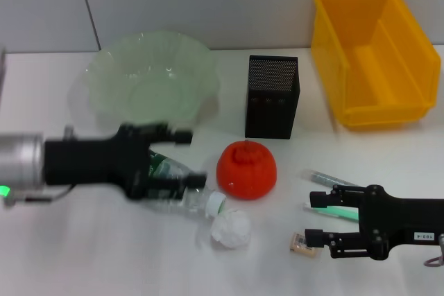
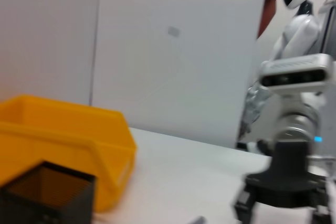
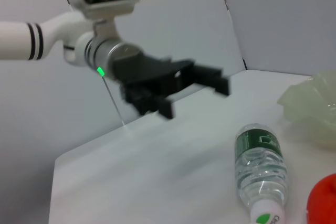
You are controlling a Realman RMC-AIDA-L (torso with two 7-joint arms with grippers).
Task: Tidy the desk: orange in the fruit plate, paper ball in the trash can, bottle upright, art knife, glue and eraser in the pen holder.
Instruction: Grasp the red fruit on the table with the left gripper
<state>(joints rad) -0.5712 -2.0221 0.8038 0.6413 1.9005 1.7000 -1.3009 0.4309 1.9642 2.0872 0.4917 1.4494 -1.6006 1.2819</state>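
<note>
The bottle point(image 1: 182, 186) lies on its side, its cap toward the paper ball point(image 1: 231, 229). My left gripper point(image 1: 189, 158) hangs open above the bottle's body; the right wrist view shows the left gripper point(image 3: 195, 88) raised off the table, apart from the bottle point(image 3: 260, 168). The orange point(image 1: 246, 169) sits in front of the pen holder point(image 1: 272, 97). The fruit plate point(image 1: 149, 77) is at the back left, the trash can point(image 1: 374, 57) at the back right. My right gripper point(image 1: 317, 218) is open above a green stick-shaped item point(image 1: 334, 210), and the eraser point(image 1: 302, 243) lies by its nearer fingertip.
A pale clear tube point(image 1: 329, 178) lies just beyond the right gripper. The left wrist view shows the trash can point(image 2: 63, 145), the pen holder point(image 2: 47, 192) and the right gripper point(image 2: 281, 203) farther off. A grey wall runs behind the desk.
</note>
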